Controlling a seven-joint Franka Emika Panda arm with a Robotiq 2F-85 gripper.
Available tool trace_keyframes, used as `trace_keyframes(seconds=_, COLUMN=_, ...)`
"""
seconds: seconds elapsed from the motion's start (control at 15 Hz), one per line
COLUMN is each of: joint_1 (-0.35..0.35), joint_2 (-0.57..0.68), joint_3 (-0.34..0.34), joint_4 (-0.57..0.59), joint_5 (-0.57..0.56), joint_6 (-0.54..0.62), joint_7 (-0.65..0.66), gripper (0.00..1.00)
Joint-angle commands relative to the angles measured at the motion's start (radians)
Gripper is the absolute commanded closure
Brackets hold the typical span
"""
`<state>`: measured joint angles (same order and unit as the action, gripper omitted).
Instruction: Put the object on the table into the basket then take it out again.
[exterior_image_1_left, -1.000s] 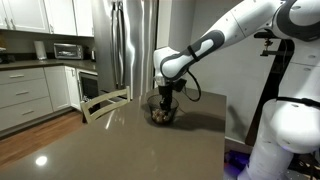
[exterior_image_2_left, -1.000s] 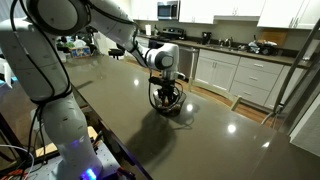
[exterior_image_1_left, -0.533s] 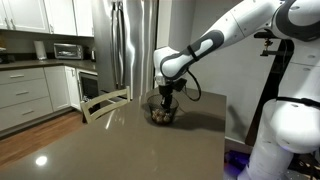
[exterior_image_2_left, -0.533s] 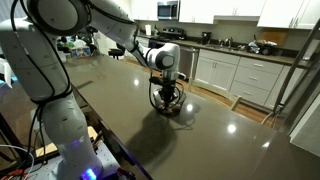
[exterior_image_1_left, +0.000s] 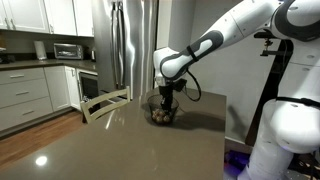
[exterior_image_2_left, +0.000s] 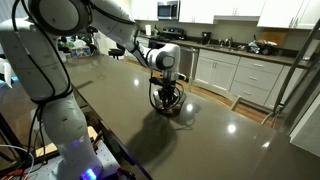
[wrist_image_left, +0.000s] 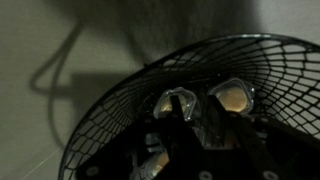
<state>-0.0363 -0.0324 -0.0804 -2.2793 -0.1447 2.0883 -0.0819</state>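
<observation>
Both exterior views face the basket (exterior_image_1_left: 150, 108) (exterior_image_2_left: 175, 103) from seemingly opposite table (exterior_image_1_left: 110, 150) ends; the wrist view sits just above it.

Kitchen with white cabinets (exterior_image_1_left: 25, 95), steel fridge (exterior_image_1_left: 135, 40), toaster oven (exterior_image_1_left: 68, 50) on dark counter (exterior_image_1_left: 22, 64). Wood floor (exterior_image_1_left: 45, 135), pale chair (exterior_image_1_left: 105, 100) near the fridge. Microwave (exterior_image_2_left: 168, 10) set among upper cabinets in an exterior view.

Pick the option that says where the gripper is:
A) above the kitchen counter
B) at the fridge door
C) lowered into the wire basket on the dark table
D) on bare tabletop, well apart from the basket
C: in an exterior view the gripper reaches down inside the rim of the basket, which stands on the table.
</observation>
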Motion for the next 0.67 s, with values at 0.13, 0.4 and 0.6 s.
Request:
trace_keyframes(seconds=0.13, joint_1=-0.010, joint_2=0.021, joint_3=0.007, joint_4=0.025, joint_5=-0.010, joint_6=-0.029, joint_7=0.009, gripper=0.23)
trace_keyframes(seconds=0.4, joint_1=-0.010, joint_2=0.024, joint_3=0.007, joint_4=0.027, joint_5=-0.012, joint_6=-0.031, joint_7=0.008, gripper=0.32)
trace_keyframes(seconds=0.6, joint_1=-0.011, joint_2=0.024, joint_3=0.007, joint_4=0.027, joint_5=-0.014, joint_6=-0.033, joint_7=0.009, gripper=0.17)
